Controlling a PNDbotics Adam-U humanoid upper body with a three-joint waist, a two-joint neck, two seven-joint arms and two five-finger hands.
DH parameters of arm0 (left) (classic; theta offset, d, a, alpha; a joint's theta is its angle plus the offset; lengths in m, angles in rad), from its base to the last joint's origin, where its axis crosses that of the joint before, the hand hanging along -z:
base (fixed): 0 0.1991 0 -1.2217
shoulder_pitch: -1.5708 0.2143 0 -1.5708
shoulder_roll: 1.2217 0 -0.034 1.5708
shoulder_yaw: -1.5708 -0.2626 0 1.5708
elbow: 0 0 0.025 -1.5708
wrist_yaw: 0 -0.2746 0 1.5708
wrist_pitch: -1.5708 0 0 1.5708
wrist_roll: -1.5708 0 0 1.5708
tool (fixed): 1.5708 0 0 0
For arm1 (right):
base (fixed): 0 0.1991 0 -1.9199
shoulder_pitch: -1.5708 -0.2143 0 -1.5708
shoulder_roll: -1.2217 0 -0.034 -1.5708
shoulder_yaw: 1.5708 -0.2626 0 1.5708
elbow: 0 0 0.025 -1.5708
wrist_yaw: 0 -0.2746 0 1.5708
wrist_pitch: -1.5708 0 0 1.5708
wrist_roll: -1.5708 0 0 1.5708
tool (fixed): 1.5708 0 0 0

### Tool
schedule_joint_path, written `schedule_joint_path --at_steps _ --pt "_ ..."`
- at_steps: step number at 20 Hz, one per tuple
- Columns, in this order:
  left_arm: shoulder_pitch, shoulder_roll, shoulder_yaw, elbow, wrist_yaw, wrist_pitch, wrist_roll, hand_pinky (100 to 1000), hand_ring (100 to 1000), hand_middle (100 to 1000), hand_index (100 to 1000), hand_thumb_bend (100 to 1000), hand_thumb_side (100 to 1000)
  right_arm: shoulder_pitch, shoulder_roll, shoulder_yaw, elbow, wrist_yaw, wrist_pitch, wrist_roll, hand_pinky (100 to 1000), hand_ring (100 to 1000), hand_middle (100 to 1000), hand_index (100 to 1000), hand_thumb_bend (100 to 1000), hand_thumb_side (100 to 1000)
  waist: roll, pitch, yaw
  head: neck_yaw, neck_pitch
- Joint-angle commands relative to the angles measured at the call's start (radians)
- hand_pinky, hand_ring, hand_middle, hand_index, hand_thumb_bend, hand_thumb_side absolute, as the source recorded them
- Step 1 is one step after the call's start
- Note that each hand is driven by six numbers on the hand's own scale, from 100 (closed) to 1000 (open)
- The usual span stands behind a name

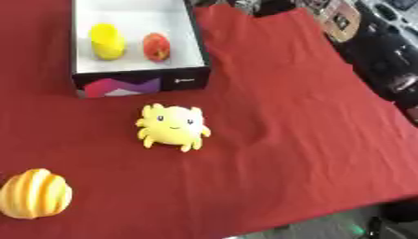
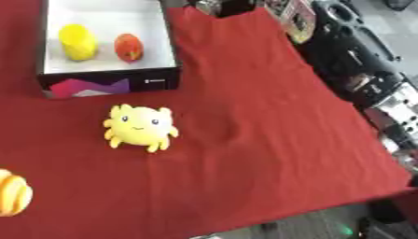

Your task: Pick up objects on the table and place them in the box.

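A yellow plush crab (image 1: 172,126) with a small face lies on the red tablecloth (image 1: 294,121), just in front of the box. The box (image 1: 139,80) has a white inside and a dark front wall with a coloured print. It stands at the far left. Inside it stand a yellow cylinder-shaped object (image 1: 107,41) and a red-orange fruit-like object (image 1: 156,46), side by side. A ribbed yellow-orange object shaped like a croissant (image 1: 34,193) lies near the front left edge. Only part of the right hand shows, at the top edge.
The red cloth ends at the front right, where grey floor (image 2: 310,224) shows. The dark right arm reaches over the table's right edge. The cloth to the right of the crab is bare.
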Motion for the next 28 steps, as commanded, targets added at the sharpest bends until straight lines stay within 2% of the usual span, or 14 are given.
schedule_joint_path --at_steps 1,4,9,12,13,15,22,26,27,28 --pt "0.01 0.035 0.026 -0.014 -0.003 0.001 0.012 845 864 767 817 100 619 -0.004 0.025 0.035 -0.09 -0.012 0.031 0.047 813 832 735 864 206 105 0.019 -0.039 -0.008 0.018 0.002" --pt "0.024 0.039 0.034 -0.014 -0.011 -0.001 0.019 845 865 767 818 100 620 0.022 0.065 0.069 -0.162 0.024 0.072 0.091 811 830 733 864 187 137 0.016 -0.041 -0.016 0.029 0.002" --pt "0.038 0.047 0.037 -0.014 -0.023 -0.005 0.025 845 865 767 818 100 619 0.06 0.091 0.126 -0.254 0.092 0.14 0.167 810 830 734 868 180 200 0.011 -0.044 -0.025 0.039 0.002" --pt "0.043 0.05 0.037 -0.014 -0.03 -0.006 0.026 845 865 767 817 100 618 0.068 0.104 0.15 -0.26 0.121 0.144 0.214 810 828 733 867 186 248 0.008 -0.045 -0.029 0.046 0.002" --pt "0.045 0.051 0.037 -0.014 -0.032 -0.007 0.026 845 866 767 817 100 618 0.072 0.109 0.156 -0.258 0.13 0.141 0.23 803 820 721 866 184 302 0.007 -0.046 -0.031 0.049 0.002" --pt "0.049 0.052 0.038 -0.014 -0.036 -0.007 0.027 845 866 767 817 100 618 0.077 0.123 0.163 -0.253 0.142 0.136 0.263 795 810 706 862 174 334 0.006 -0.046 -0.034 0.054 0.002" --pt "0.059 0.054 0.038 -0.014 -0.046 -0.009 0.028 845 866 767 817 100 618 0.086 0.158 0.174 -0.271 0.114 0.136 0.381 790 804 694 860 149 411 0.004 -0.047 -0.042 0.064 0.002" --pt "0.063 0.052 0.037 -0.014 -0.051 -0.008 0.026 846 867 767 815 100 617 0.095 0.172 0.169 -0.274 0.09 0.154 0.448 784 797 679 862 121 519 0.005 -0.046 -0.044 0.069 0.002" --pt "0.063 0.052 0.037 -0.014 -0.052 -0.008 0.026 846 867 767 815 100 616 0.097 0.175 0.166 -0.272 0.085 0.159 0.464 782 794 672 863 100 610 0.005 -0.046 -0.044 0.069 0.002" --pt "0.064 0.052 0.037 -0.014 -0.054 -0.007 0.025 846 867 767 815 100 616 0.099 0.178 0.162 -0.268 0.081 0.165 0.48 781 793 670 863 100 630 0.005 -0.046 -0.045 0.07 0.002"
